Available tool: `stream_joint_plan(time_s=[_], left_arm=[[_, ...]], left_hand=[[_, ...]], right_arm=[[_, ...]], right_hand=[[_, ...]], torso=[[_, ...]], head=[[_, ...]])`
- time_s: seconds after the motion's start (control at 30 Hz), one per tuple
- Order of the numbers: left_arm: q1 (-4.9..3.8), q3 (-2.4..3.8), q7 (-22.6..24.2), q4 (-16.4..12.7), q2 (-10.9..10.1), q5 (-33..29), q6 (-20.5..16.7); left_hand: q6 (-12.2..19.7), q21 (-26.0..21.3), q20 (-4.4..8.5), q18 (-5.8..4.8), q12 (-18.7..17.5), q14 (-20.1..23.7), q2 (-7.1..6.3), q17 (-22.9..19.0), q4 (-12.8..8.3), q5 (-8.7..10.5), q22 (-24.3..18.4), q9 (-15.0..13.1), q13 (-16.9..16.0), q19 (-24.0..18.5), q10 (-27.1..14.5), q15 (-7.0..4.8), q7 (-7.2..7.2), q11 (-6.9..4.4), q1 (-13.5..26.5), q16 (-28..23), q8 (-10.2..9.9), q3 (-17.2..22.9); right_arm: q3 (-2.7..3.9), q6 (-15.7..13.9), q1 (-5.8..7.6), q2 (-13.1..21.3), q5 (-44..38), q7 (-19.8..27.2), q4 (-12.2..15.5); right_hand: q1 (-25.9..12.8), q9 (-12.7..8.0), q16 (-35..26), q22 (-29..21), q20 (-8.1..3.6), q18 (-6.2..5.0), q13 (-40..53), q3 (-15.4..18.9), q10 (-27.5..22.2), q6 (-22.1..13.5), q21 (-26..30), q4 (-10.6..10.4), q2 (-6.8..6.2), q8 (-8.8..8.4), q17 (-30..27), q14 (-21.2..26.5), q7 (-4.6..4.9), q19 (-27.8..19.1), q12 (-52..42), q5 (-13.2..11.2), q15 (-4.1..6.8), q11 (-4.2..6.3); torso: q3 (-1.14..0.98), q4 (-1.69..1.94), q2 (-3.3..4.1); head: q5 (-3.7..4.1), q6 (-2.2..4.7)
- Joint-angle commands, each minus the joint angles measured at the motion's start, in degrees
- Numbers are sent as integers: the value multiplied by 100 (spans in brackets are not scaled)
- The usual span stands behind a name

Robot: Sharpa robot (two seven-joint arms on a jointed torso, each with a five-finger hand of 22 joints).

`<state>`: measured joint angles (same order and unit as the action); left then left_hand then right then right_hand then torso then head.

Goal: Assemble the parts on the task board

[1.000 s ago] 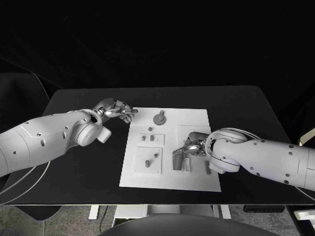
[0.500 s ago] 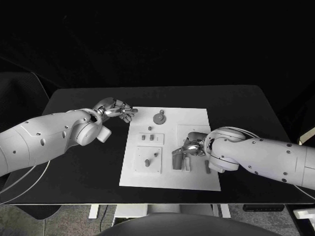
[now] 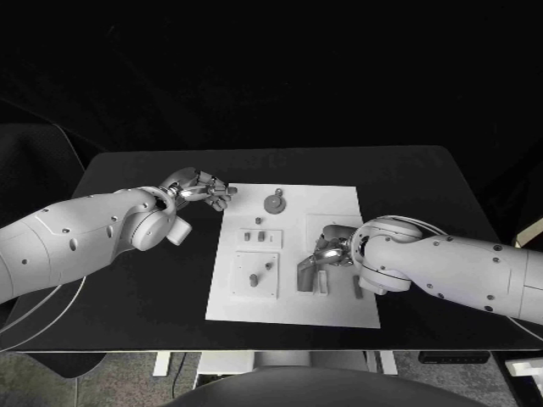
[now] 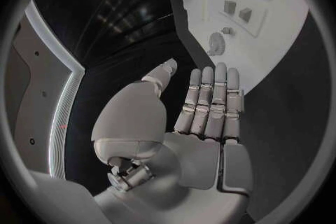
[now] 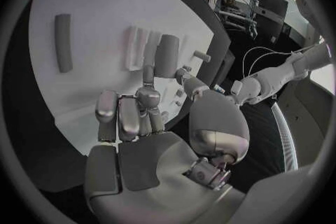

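The right hand [image 3: 333,248] is over the right half of the board [image 3: 339,315], its fingers curled down around an upright grey part [image 5: 167,55]; a fingertip touches it, but a firm grip cannot be told. In the right wrist view this part stands just beside a pale ribbed block [image 5: 139,40], and a grey bar [image 5: 63,42] lies flat on the board, well apart from them.

The left hand [image 4: 206,109] is off the board's far left corner, above the black surface [image 3: 149,288], fingers straight and side by side, holding nothing. Just ahead of its fingertips on the board lies a round disc part [image 3: 276,203]. Nearer the robot, two small pegs [image 3: 260,237] stand in a raised plate, and another small part [image 3: 255,278] sits in the plate below it.
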<state>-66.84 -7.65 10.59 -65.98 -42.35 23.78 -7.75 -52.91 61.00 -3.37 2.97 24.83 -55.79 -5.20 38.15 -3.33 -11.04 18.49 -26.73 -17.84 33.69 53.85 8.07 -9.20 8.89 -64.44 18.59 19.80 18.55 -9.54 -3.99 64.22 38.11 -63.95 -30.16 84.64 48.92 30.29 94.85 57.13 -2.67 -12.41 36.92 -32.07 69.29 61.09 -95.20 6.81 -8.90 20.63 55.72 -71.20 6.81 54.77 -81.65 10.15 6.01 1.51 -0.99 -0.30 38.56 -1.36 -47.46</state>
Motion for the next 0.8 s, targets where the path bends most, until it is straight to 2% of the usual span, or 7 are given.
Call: stream_joint_plan(time_s=[0.03,0.13,0.47,0.63,0.8], left_arm=[[-5,2,23,-10,8,-7,73],[-5,2,13,-10,4,-6,76],[-5,1,-26,-13,3,11,107],[-5,0,-58,-11,-5,21,135],[-5,-2,-72,-13,-2,31,157]], left_hand=[[-8,-22,3,26,-20,21,11,-6,36,-10,10,-3,-7,-26,10,18,18,0,59,-30,-22,10],[-7,-22,4,26,-20,21,11,-6,37,-10,10,-3,-7,-26,10,18,18,0,60,-31,-22,10],[-4,-23,4,26,-23,21,11,-7,38,-10,10,-2,-7,-27,8,17,18,0,62,-32,-24,9],[-3,-23,4,26,-24,22,11,-7,39,-10,10,-2,-7,-28,7,17,18,0,62,-33,-25,9],[-1,-23,4,26,-26,22,10,-7,39,-10,10,-2,-7,-28,7,17,18,0,63,-34,-26,9]], right_arm=[[-20,23,-27,-13,-125,65,9],[-20,-17,-27,-8,-135,79,3],[-19,-96,-27,20,72,132,-13],[-16,-74,-27,68,437,171,-35],[-6,-67,-25,70,666,204,-121]], right_hand=[[378,12,139,10,-28,-259,9,-164,-17,74,-797,103,193,31,10,-4,89,7,-32,38,32,32],[555,28,140,20,-30,-259,14,-226,-8,87,-800,101,261,43,16,-12,87,16,-40,41,33,34],[621,39,142,25,-30,-259,17,-255,4,108,-802,85,320,56,19,-20,83,23,-46,42,34,35],[675,52,145,30,-29,-259,19,-284,19,134,-805,72,388,72,22,-31,78,31,-51,45,35,37],[685,54,145,31,-28,-259,19,-289,21,137,-805,71,401,74,23,-32,78,32,-52,45,35,37]], torso=[[-1,1,-1],[-1,0,0],[0,1,-1],[-1,2,-1],[-1,-1,-1]], head=[[-3,-5],[-5,-5],[-10,0],[-12,-2],[-18,-4]])
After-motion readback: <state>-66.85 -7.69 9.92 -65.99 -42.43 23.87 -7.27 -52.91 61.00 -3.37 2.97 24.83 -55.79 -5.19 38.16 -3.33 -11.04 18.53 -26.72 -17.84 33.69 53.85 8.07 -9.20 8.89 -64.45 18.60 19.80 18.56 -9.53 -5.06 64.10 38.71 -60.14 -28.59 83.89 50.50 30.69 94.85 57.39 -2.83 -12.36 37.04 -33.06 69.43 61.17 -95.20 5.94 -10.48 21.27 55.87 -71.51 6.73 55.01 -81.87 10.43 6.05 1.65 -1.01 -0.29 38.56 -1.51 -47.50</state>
